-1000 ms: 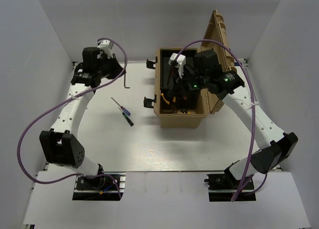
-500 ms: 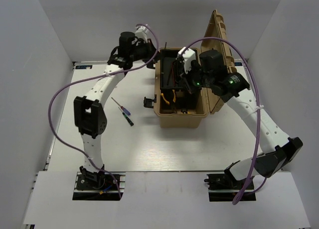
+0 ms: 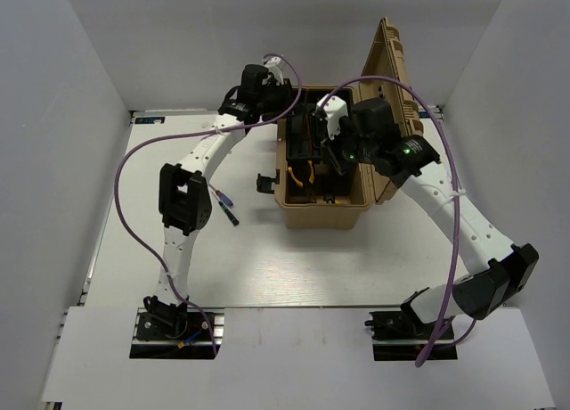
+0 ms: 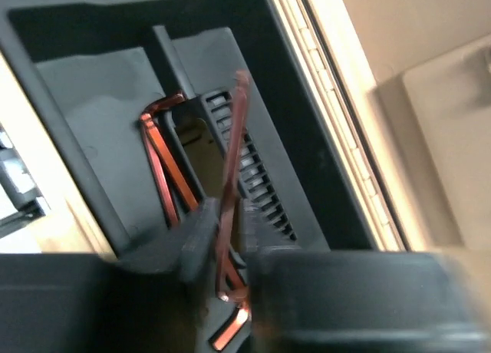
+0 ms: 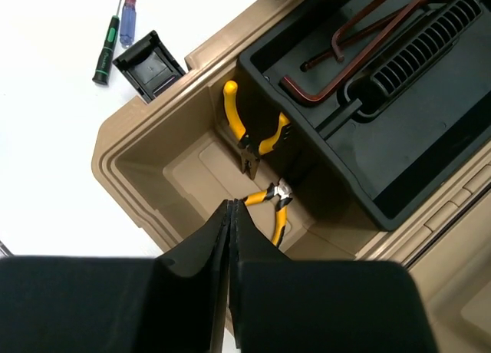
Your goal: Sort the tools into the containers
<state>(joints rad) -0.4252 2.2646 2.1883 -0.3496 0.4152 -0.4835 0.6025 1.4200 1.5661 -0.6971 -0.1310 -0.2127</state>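
Your left pincer (image 4: 229, 249), low on the hex key's shaft, is opening to let it go. The long arm of the key leans up over the black tray (image 4: 100, 100) seated in the toolbox (image 3: 325, 216). Your right pincer (image 5: 230, 215), pressed together on nothing, hangs above the toolbox's deep well.

Risk: the key sits tilted in the grip. As you let go from this height, it may bounce off the tray's ribbed part or catch on the tray wall. Both arms also crowd the space over the toolbox, so a sideways move may knock one against the other.

The left wrist view shows the loosening grip itself and two more keys (image 4: 156, 169) lying in the tray. The right wrist view shows the pliers (image 5: 247, 130) down in the well. It also shows the blue-handled screwdriver (image 5: 127, 23) and a green-handled screwdriver (image 5: 103, 57) on the tabletop (image 3: 267, 267), beyond the toolbox's latch side. From above, your left arm partly covers them.
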